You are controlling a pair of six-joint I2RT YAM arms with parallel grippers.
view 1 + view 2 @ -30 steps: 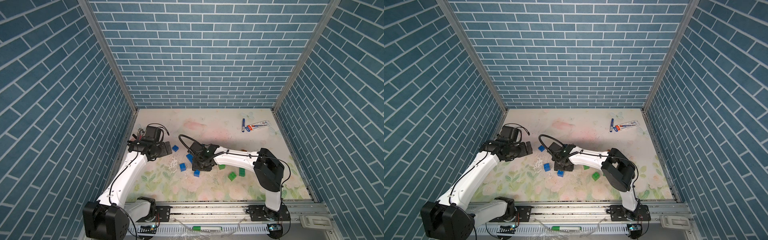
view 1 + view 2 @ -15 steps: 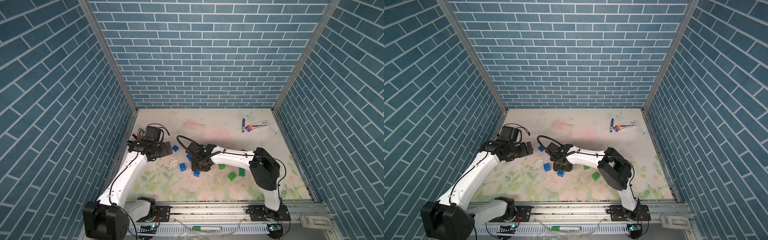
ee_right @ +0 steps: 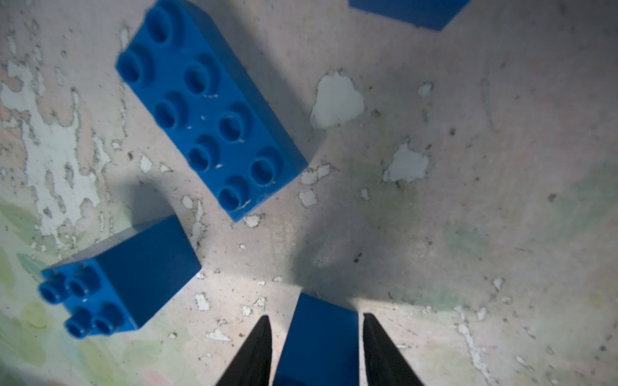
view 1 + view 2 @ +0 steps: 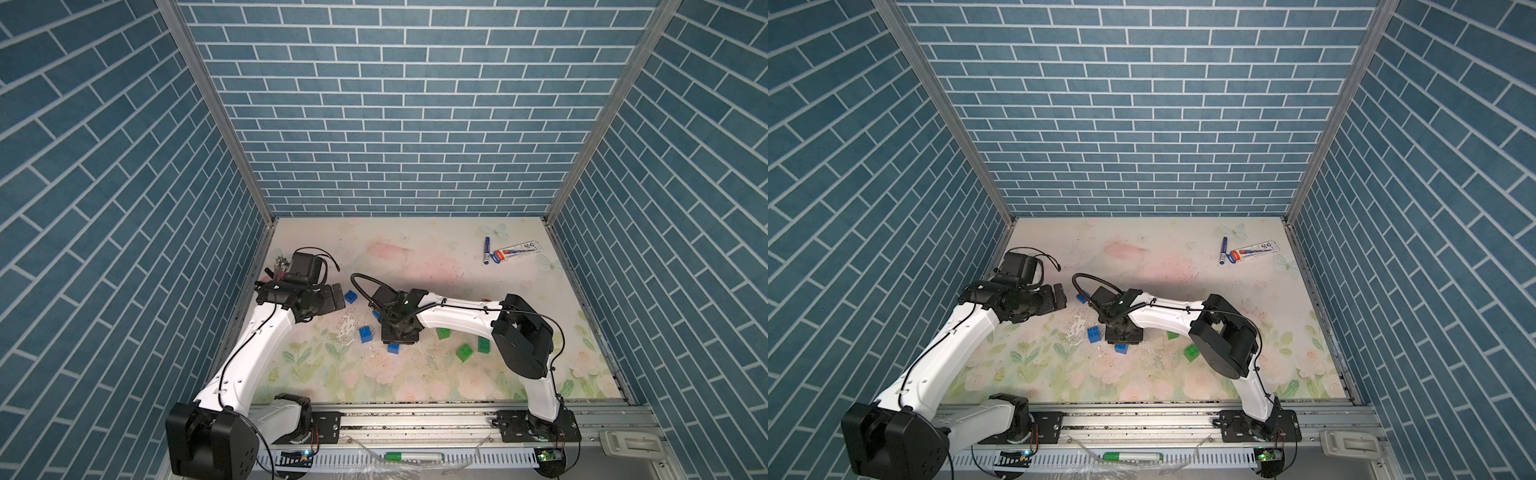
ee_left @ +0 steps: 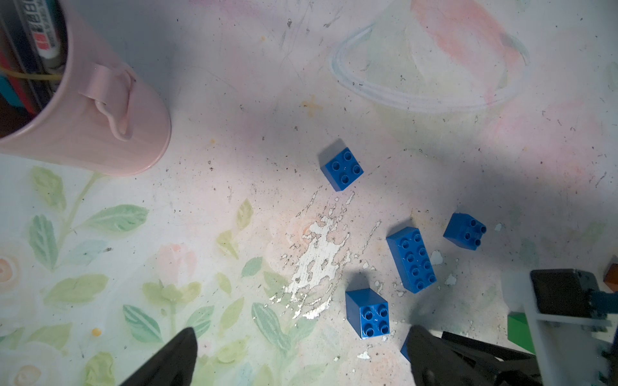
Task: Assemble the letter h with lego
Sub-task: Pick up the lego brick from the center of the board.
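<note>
The right gripper (image 3: 316, 315) is straddling a blue brick (image 3: 321, 341) (clamped or not, unclear); the left gripper (image 5: 302, 331) is hovering, spread wide.

my left arm (image 4: 257, 345) rises from the lower left of the frame. the left gripper (image 4: 337, 297) points mostly down, jaws wide apart. my right arm (image 4: 457, 318) reaches from the lower right to the centre, its end turned down. the right gripper (image 3: 316, 317) has its jaws narrowed either side of a blue brick (image 3: 321, 344); whether they press it i cannot tell.
</note>
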